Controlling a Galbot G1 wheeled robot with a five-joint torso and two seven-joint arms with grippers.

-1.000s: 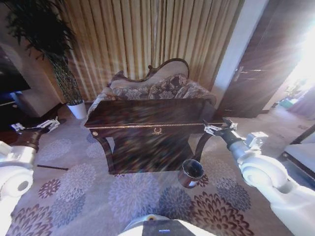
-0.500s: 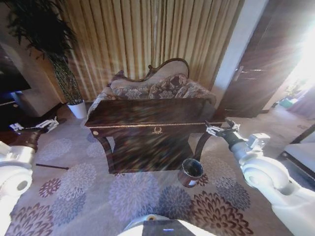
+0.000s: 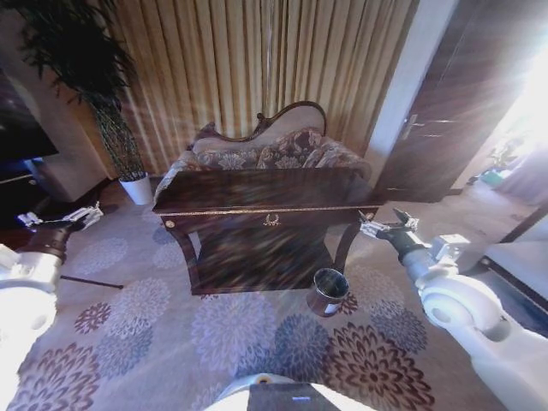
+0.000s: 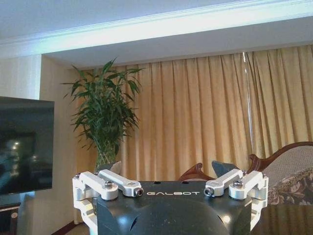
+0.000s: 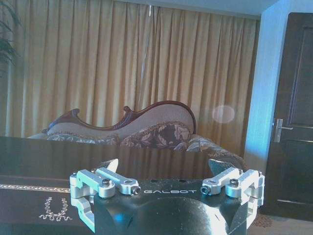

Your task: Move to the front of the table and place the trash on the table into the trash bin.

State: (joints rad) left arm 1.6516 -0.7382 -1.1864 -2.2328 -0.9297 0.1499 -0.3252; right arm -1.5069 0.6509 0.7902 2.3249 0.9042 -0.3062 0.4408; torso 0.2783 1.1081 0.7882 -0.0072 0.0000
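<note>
The dark glossy table [image 3: 265, 190] with gold trim stands ahead in the head view, in front of a carved sofa. Its top is blurred and I cannot make out the trash on it. The trash bin [image 3: 329, 291], a small dark round bucket with a shiny rim, sits on the carpet by the table's front right leg. My left gripper [image 3: 64, 218] is held out far to the table's left, open and empty. My right gripper [image 3: 384, 229] is open and empty, level with the table's right end and above the bin. The right wrist view looks across the table [image 5: 44, 156] over the open right gripper [image 5: 168, 183].
A patterned sofa [image 3: 261, 152] stands close behind the table, with curtains beyond. A tall plant in a white pot [image 3: 137, 188] is at the back left, with a dark screen [image 4: 24, 144] beside it. A dark door [image 3: 445, 111] is on the right. Flowered carpet [image 3: 240, 342] lies between me and the table.
The whole head view has shifted slightly, so the camera has moved with the base. Both arms hold the same raised pose, grippers still open.
</note>
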